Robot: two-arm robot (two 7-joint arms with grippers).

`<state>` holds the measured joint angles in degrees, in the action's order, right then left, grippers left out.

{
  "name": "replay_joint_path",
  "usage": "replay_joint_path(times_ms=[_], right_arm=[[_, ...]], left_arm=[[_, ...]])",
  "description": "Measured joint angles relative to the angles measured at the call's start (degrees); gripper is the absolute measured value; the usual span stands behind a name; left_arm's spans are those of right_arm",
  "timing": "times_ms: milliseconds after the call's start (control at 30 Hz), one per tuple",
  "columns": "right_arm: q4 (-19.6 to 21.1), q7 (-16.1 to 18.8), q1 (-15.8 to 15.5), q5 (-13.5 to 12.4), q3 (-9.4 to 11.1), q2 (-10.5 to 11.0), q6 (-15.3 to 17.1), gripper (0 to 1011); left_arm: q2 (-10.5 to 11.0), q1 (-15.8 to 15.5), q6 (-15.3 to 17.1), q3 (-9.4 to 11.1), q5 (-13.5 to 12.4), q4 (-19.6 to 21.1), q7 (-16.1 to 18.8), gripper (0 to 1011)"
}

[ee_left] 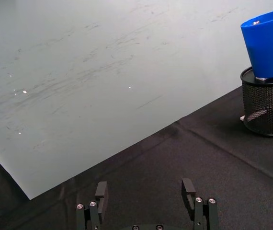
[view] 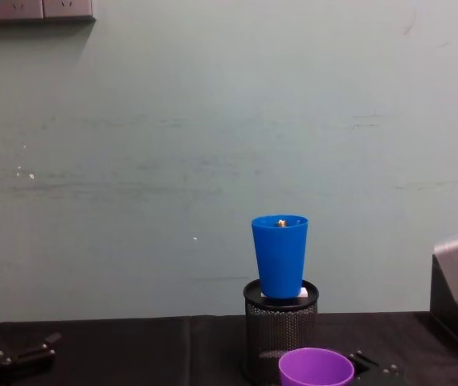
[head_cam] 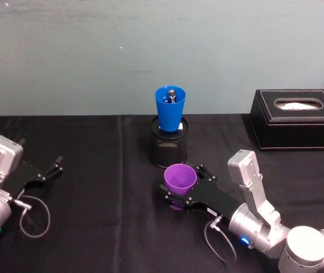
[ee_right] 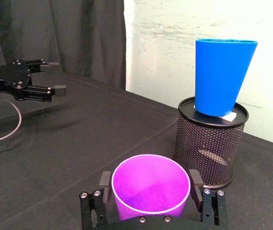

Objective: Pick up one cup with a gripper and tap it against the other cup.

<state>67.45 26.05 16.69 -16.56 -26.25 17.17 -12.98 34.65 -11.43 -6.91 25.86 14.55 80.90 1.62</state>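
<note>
The right gripper (head_cam: 182, 183) has the purple cup (head_cam: 179, 175) between its two fingers (ee_right: 105, 178). One finger presses on each side, so the cup is pinched and cannot slip out. The cup stands up straight with its open end on top, low over the black table (head_cam: 94, 170). I cannot tell if its bottom is touching the cloth or is just off it. The blue cup (head_cam: 169, 108) is near, at 12 o'clock from the purple one. It sits high up on a black mesh pot (head_cam: 169, 147), its narrow end down on the pot's flat, closed top, and nothing holds it steady. Because it is up there, I think the purple cup needs to go up and forward to bump it — and gently, or the blue cup could tip off its perch. The two cups are not touching yet. The left gripper (head_cam: 58, 164) rests far off at 9 o'clock with its fingers apart and nothing in them, out of the way. A black tissue box (head_cam: 295, 122) sits at 2 o'clock.
</note>
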Motion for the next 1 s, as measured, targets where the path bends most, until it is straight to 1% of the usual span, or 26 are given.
replay_joint_path(times_ms=[233,367,500,633,800,933,967,1000], right_arm=[[0.02,0.00,0.00,-0.07,-0.01,0.07,0.05,995],[0.04,0.00,0.01,-0.10,-0.02,0.09,0.08,927],[0.06,-0.01,0.03,-0.17,-0.05,0.12,0.15,816],[0.08,-0.03,0.04,-0.20,-0.06,0.14,0.20,776],[0.15,-0.06,0.05,-0.19,-0.07,0.16,0.23,755],[1.95,-0.12,-0.28,0.46,0.51,0.43,0.54,741],[3.49,-0.12,-0.52,0.67,0.87,0.70,1.32,736],[4.12,-0.11,-0.60,0.70,1.01,0.79,1.68,735]], left_arm=[[0.00,0.00,0.00,0.00,0.00,0.00,0.00,1000],[0.00,0.00,0.00,0.00,0.00,0.00,0.00,1000],[0.00,0.00,0.00,0.00,0.00,0.00,0.00,1000],[0.00,0.00,0.00,0.00,0.00,0.00,0.00,1000],[0.00,0.00,0.00,0.00,0.00,0.00,0.00,1000],[0.00,0.00,0.00,0.00,0.00,0.00,0.00,1000],[0.00,0.00,0.00,0.00,0.00,0.00,0.00,1000],[0.00,0.00,0.00,0.00,0.00,0.00,0.00,1000]])
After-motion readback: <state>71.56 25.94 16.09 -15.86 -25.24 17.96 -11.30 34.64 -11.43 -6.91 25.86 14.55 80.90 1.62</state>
